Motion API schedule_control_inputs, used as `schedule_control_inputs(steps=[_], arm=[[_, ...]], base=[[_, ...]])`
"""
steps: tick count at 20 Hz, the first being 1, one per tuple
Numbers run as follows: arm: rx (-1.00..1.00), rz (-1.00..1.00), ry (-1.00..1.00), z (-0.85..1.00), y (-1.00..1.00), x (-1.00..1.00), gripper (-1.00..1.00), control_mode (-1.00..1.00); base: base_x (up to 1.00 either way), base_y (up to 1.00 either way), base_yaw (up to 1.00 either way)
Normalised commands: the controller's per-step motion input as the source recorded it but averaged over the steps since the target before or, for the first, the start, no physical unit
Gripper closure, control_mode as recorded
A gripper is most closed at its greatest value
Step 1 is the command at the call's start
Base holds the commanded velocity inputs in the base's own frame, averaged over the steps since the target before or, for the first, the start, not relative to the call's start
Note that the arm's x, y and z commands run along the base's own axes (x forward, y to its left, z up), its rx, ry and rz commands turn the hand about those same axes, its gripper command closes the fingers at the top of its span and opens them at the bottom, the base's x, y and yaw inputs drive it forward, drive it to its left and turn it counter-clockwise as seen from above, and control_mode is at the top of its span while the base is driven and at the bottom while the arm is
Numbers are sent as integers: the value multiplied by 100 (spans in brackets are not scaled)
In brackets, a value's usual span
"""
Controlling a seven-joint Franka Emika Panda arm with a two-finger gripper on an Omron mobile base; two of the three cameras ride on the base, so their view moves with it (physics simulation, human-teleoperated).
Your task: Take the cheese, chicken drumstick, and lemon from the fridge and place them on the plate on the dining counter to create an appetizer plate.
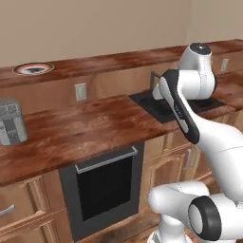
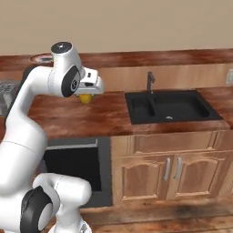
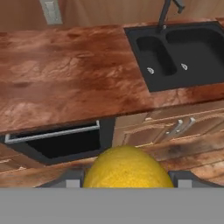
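My gripper (image 3: pixel 127 178) is shut on the yellow lemon (image 3: pixel 127 168), which bulges up between the two fingertips in the hand view. From the right base view the lemon (image 2: pixel 85 98) hangs under the hand (image 2: pixel 91 84), held above the lower wood counter (image 2: pixel 73 116). The plate (image 1: pixel 33 68), round with a light, reddish rim, lies at the far left of the raised dining counter (image 1: pixel 118 59); its edge (image 2: pixel 42 58) peeks out beside the arm's shoulder. The fridge, the cheese and the chicken drumstick are out of view.
A black double sink (image 2: pixel 168 105) with a dark faucet (image 2: pixel 149 82) is set in the lower counter. A dark oven front (image 1: pixel 105 187) sits below it, with wooden cabinet doors (image 2: pixel 168 175) to the right. A grey appliance (image 1: pixel 10 122) stands at the left.
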Motion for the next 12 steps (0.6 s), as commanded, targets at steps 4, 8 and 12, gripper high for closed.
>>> schedule_control_inputs(steps=[4, 8, 12], arm=[[0, 0, 0, 0, 0, 0, 100, 100], [0, 0, 0, 0, 0, 0, 100, 100], [0, 0, 0, 0, 0, 0, 100, 100]], base=[[-92, 100, 37], [-86, 100, 34], [-69, 100, 30]])
